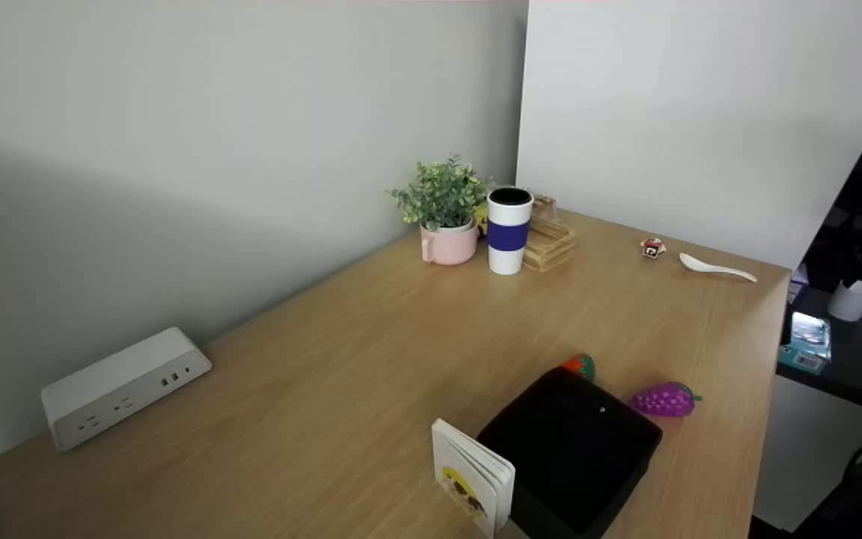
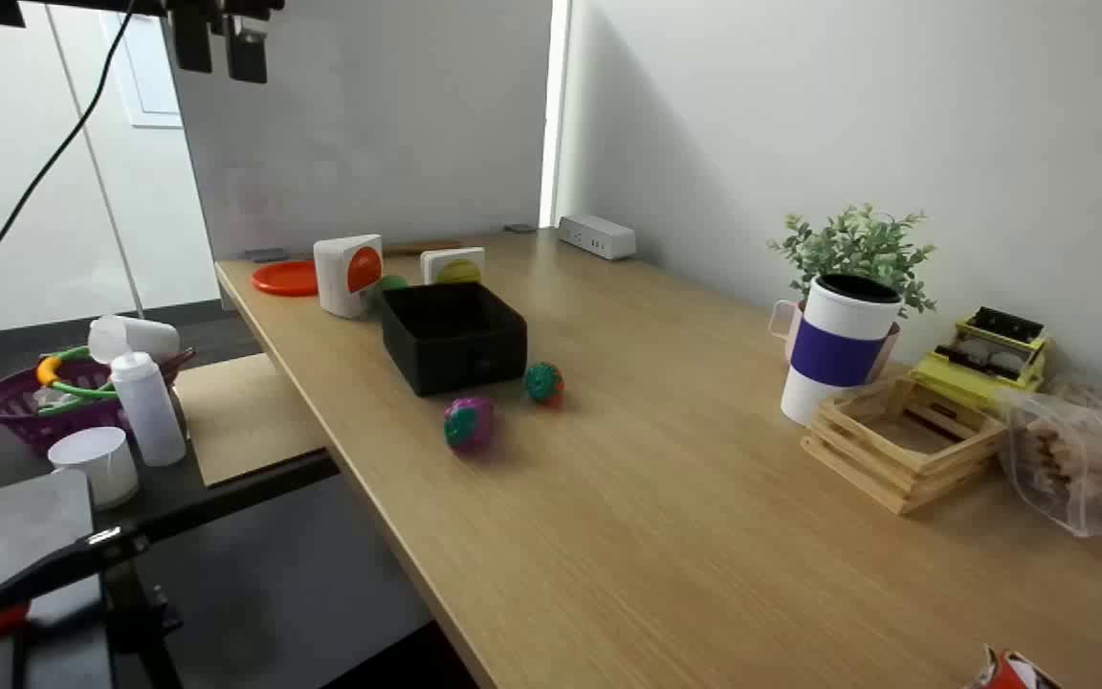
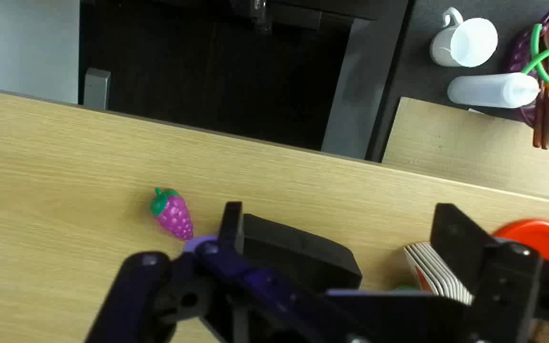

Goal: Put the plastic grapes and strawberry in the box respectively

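Wrist view shows your gripper (image 3: 338, 212) wide and empty; probably the first pick awaits: align above the grapes (image 3: 175, 216).

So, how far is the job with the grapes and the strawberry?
Nothing looks done yet: the plastic grapes and the strawberry both lie on the table, outside the box. Nothing is in hand; the gripper is open and empty. Left: placing both in the box.

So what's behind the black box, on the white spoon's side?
In an exterior view, the strawberry peeks out behind the black box: a bit of red and green shows, and the rest is covered. The plastic grapes lie back there too, mostly in sight.
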